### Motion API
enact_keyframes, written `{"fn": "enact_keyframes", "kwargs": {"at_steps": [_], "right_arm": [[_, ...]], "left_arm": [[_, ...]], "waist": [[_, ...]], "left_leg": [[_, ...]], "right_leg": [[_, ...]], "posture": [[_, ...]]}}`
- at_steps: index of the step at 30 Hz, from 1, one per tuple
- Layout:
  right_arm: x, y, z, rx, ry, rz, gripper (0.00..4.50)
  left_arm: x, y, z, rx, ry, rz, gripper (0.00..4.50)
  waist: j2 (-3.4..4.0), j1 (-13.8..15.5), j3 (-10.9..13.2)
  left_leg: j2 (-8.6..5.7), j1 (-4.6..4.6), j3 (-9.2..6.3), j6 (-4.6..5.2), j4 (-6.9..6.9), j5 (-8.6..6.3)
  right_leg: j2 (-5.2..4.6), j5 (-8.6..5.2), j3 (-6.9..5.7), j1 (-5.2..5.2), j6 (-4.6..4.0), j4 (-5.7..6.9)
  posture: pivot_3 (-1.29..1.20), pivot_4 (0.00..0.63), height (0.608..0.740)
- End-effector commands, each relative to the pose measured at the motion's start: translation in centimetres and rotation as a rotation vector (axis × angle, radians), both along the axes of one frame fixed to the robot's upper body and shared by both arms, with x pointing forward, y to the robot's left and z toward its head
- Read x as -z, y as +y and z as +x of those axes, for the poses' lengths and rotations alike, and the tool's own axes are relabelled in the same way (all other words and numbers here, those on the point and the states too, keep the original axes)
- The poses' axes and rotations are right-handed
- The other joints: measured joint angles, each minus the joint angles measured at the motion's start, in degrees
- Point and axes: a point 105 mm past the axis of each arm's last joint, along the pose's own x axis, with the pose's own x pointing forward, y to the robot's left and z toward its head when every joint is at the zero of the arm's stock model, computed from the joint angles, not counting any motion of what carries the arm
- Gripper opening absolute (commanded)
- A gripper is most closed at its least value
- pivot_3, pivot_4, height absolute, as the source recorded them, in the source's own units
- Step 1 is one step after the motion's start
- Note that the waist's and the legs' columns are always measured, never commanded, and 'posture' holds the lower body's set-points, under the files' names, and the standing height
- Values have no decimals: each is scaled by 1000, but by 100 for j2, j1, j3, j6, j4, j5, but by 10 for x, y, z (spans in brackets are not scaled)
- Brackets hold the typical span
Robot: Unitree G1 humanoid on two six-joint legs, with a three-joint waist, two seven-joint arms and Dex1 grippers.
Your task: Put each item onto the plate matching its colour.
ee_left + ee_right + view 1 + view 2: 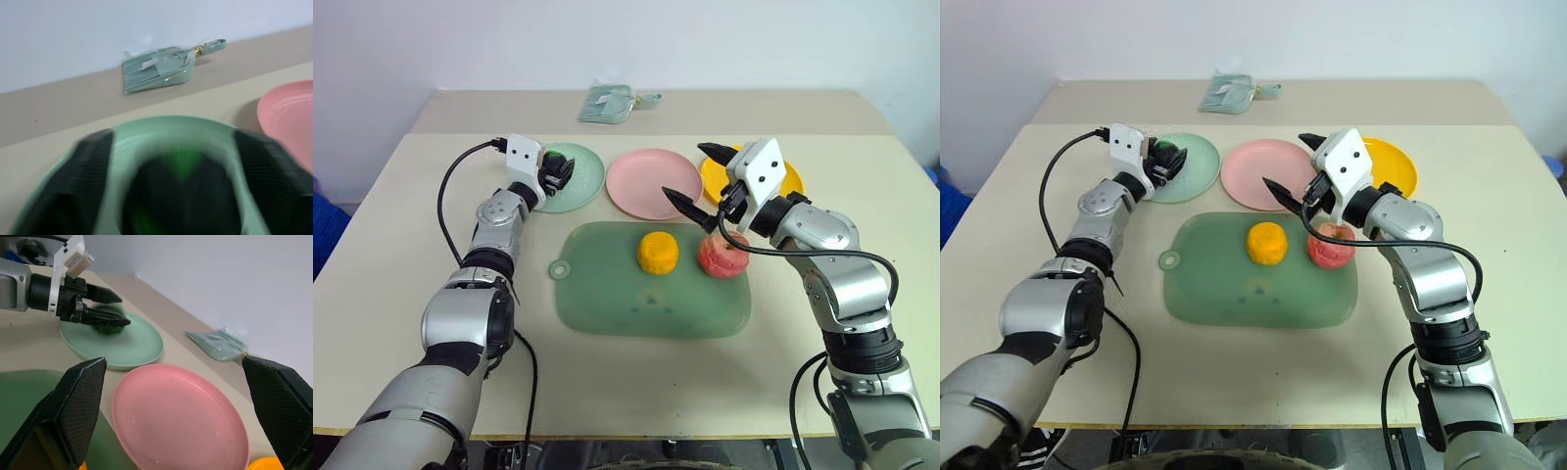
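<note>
Head views first: left end effector (554, 174) sits over the mint green plate (585, 182), its black fingers spread either side of the dark green-and-black ball (1167, 157), which rests on that plate between them. Right end effector (697, 176) hangs wide open and empty above the pink plate (641, 188); the yellow plate (789, 181) lies just behind it. Below and slightly beside it, on the large green mat (607, 294) on the desk (401, 245), sit the pinkish-red apple (724, 257) and, further toward the left arm, the orange-yellow lumpy ball (658, 252).

Left wrist view: ball (181, 196) sits blurred between the parted fingers (83, 171), the wrapped teal dustpan (159, 68) far ahead.

Right wrist view: spread fingers (78, 401) frame the pink plate (181, 421); beyond it the other end effector (110, 308) brackets the ball on the green plate (142, 345).
</note>
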Motion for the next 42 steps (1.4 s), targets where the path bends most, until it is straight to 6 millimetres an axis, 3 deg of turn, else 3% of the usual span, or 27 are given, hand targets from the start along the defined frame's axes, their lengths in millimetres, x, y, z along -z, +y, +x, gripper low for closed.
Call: {"fn": "enact_keyframes", "kwargs": {"at_steps": [1, 4, 7, 11, 14, 18, 23, 27, 33, 42], "right_arm": [[-14, 1, -6, -19, -62, 6, 4500], [-12, 2, -8, -49, -28, 11, 4500], [-5, 10, -25, -173, 66, 3, 4500], [-1, 21, -34, -247, 148, -23, 4500], [15, 25, -22, -181, 167, -134, 4500], [31, 41, -28, -228, 261, -155, 4500], [37, 48, -27, -231, 332, -164, 4500], [54, 47, -24, -211, 359, -274, 4500], [71, 37, -22, -199, 424, -365, 4500], [80, 37, -13, -158, 427, -427, 4500]], "left_arm": [[-29, -1, -1, 46, -101, 10, 4441], [-38, -7, -6, 148, -127, -21, 4441], [-48, -21, -25, 399, -175, -28, 4441], [-44, -25, -62, 730, -133, -45, 4441], [-39, -21, -93, 893, -108, 15, 4441], [-37, -8, -136, 1056, 7, 17, 4441], [-29, 0, -163, 1098, 138, 33, 4441], [-22, 1, -179, 1086, 147, 83, 4441], [-16, 2, -181, 1033, 137, 100, 4441], [-11, 0, -181, 997, 117, 100, 4441]], "waist": [[0, 1, 0], [0, 0, 0], [0, 18, 0], [2, -63, -1], [4, -175, -2], [5, -198, -1], [7, -92, -2], [7, -49, -2], [7, -15, -1], [7, -16, -1]], "left_leg": [[0, 0, 0, 0, 0, 0], [0, 0, 0, 0, 1, 0], [0, -2, 0, 0, 2, 0], [2, -4, 0, 0, 1, 0], [7, -3, 0, 0, -3, 0], [14, -4, 0, -5, -11, 3], [12, -3, 0, -5, -7, 2], [9, 1, -2, 25, -3, -16], [10, 1, -2, 25, -6, -17], [10, 1, -1, 25, -8, -17]], "right_leg": [[0, 0, 0, 0, 0, 0], [0, 0, 0, 1, 0, 0], [-1, 0, -1, 1, 0, -1], [-3, 0, 1, 1, 0, -6], [-1, 0, 3, -2, -1, -4], [3, -2, 7, -13, -4, 2], [2, -2, 10, -9, -4, 0], [1, -1, 10, -21, -4, -8], [0, -1, 10, -26, -5, -6], [0, -1, 10, -27, -5, -6]], "posture": [[0, 150, 738], [0, 150, 738], [0, 150, 738], [0, 150, 738], [0, 150, 738], [0, 150, 738], [0, 150, 738], [0, 150, 738], [0, 150, 738], [0, 150, 738]]}}
